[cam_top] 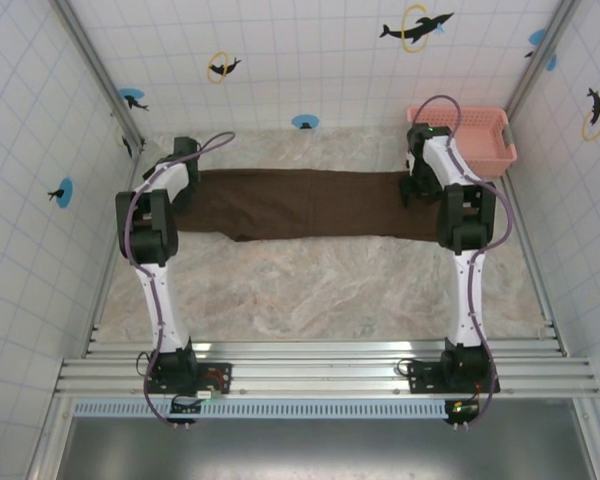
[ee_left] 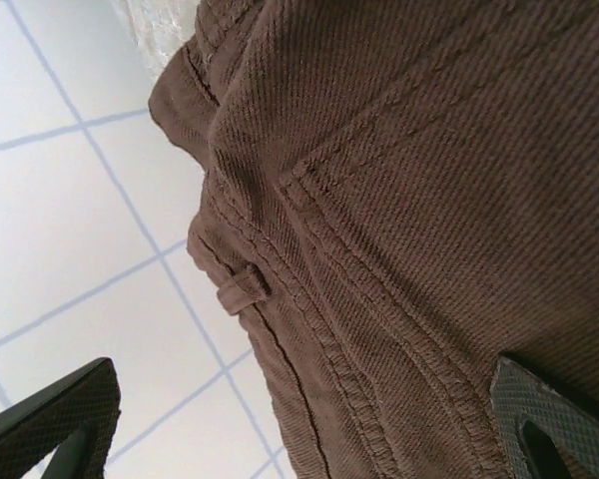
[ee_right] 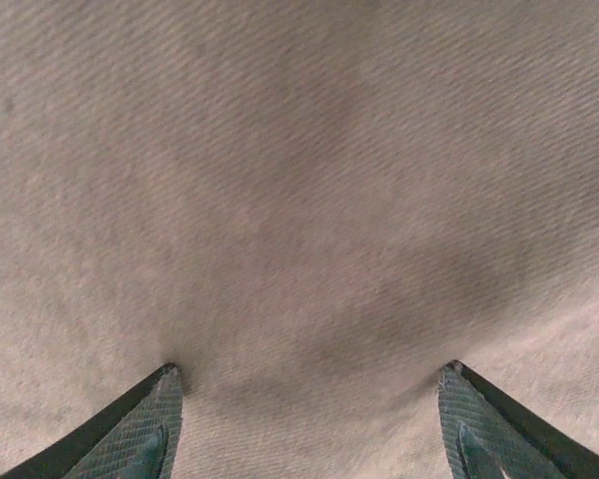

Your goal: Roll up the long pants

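Long pants [cam_top: 310,205] spread flat, left gripper [ee_left: 301,379] at their waistband, jaws wide and released, right gripper [ee_right: 310,367] at their leg end, jaws parted, tips on cloth, grasping nothing.

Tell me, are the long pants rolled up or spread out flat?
Spread out flat. The long pants lie as one long strip across the table, and no roll is visible at either end.

Setup is reading as a lab test cell — sticker-dotted tiled walls [cam_top: 310,70] are boxing in the counter [cam_top: 320,290], aluminium rails [cam_top: 320,372] running along its near edge.
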